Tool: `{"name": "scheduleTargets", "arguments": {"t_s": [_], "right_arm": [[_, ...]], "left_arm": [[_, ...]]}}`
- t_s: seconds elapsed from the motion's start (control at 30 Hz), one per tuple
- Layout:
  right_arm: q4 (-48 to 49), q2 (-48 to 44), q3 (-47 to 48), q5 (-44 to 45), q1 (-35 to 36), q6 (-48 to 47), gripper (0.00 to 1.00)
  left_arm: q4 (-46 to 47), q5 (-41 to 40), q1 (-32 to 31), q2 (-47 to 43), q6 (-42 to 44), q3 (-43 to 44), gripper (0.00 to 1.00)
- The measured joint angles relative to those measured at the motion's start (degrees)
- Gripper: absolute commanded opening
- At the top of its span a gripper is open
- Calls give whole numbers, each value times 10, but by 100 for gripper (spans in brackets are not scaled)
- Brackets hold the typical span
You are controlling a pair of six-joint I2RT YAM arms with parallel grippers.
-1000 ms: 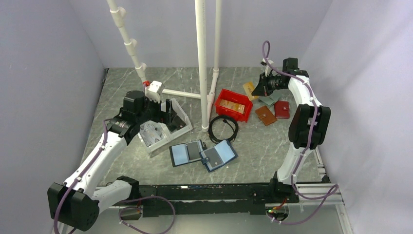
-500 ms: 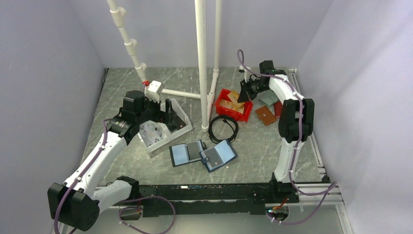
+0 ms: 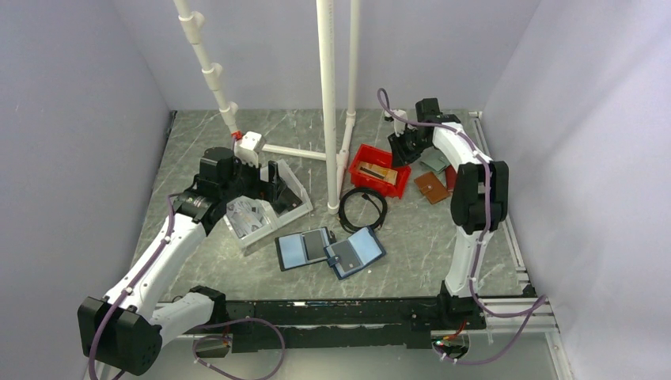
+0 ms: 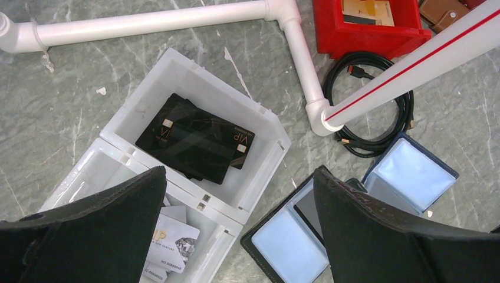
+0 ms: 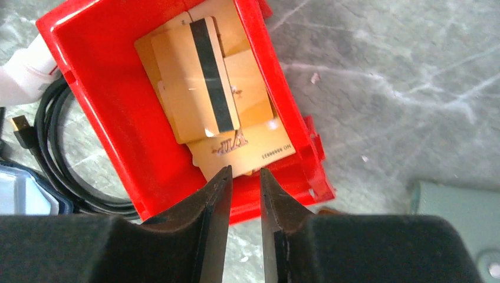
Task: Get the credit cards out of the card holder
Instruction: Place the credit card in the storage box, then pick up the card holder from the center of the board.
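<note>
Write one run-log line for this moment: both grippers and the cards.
right gripper: slightly open, empty, above red bin | credit cards: gold, lying in bin | left gripper: wide open, empty, above white tray

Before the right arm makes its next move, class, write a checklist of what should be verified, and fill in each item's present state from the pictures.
1. Right gripper holds no card: ok; jaws slightly apart, nothing between them.
2. Gold cards lie inside the red bin: ok.
3. Left gripper open and empty: ok; it hangs over the white tray.
4. Card holder lies open on the table: ok.
5. Cards left in the card holder: cannot tell from these views.
6. Black cable off the route from bin to holder: not ok; it lies coiled between them.
</note>
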Motion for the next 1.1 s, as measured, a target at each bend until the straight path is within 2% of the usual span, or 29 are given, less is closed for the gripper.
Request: {"name": "scheduleTargets", "arguments": {"t_s": [0.23, 0.33, 0.43, 0.47, 0.53, 0.57, 0.67, 0.73, 0.8, 0.9, 1.0, 1.1], "right_arm": [[13, -104, -61, -1, -1, -10, 26], [25, -184, -110, -33, -1, -24, 33], [47, -288, -182, -71, -1, -36, 52], [61, -330, -211, -87, -2, -41, 64], [90, -424, -279, -126, -3, -53, 96], [97, -459, -303, -144, -7, -53, 99], [128, -575, -390, -229, -15, -80, 100], [128, -610, -429, -287, -14, -86, 100], [122, -609, -456, -324, -3, -100, 100], [106, -582, -487, -332, 34, -123, 98], [103, -568, -523, -316, 90, -139, 97], [100, -565, -536, -287, 142, -159, 93]], "left_arm": [[0, 10, 4, 0, -1, 0, 99], [2, 25, 6, 0, -5, -6, 99], [6, 45, 7, -2, -13, -14, 99], [6, 57, 7, -2, -16, -17, 99], [12, 81, 7, -6, -26, -23, 99], [14, 94, 7, -9, -35, -28, 99], [19, 135, 7, -22, -80, -39, 99], [24, 161, 7, -29, -122, -48, 99], [44, 191, 7, -37, -174, -67, 99], [87, 219, -5, -56, -260, -119, 98], [107, 206, -61, -81, -323, -168, 95], [123, 154, -177, -94, -369, -191, 88]]}}
